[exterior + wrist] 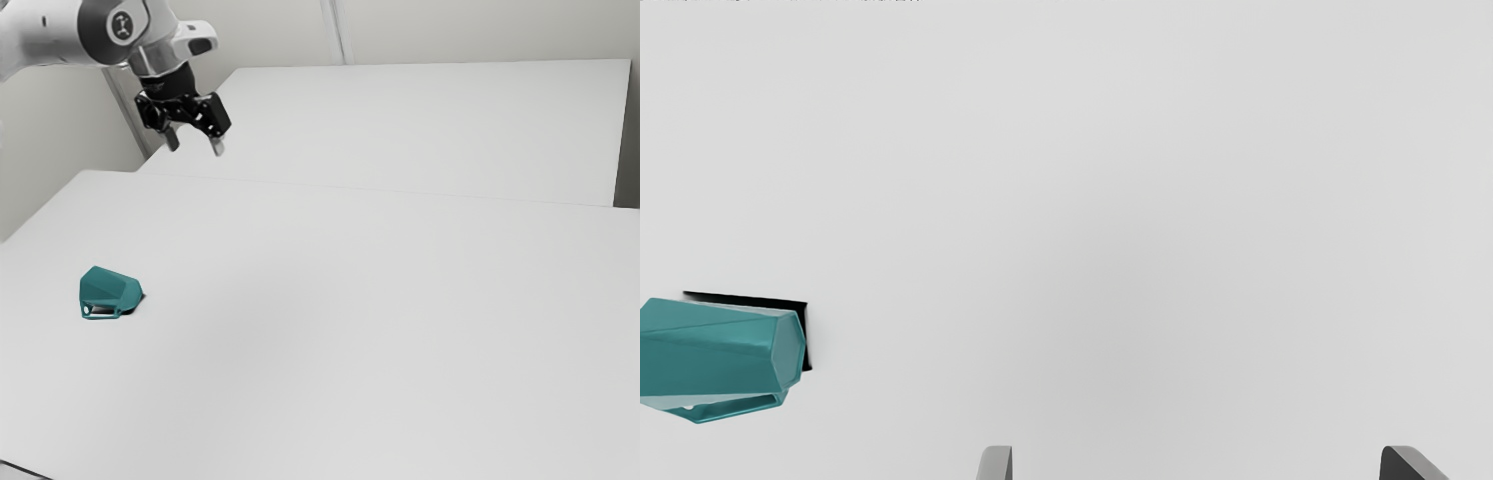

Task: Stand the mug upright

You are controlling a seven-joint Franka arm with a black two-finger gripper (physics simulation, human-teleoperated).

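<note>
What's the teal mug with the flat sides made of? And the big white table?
The teal, many-sided mug looks like glazed ceramic or hard plastic: its flat faces catch a soft shine. The flat white table could be painted or laminated board, matt, with no grain showing.

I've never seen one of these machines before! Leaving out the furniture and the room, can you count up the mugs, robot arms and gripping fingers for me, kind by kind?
Mug: 1, teal, lying on its side
Robot arm: 1
Fingers of the end effector: 2, standing apart
Total: 4
</note>
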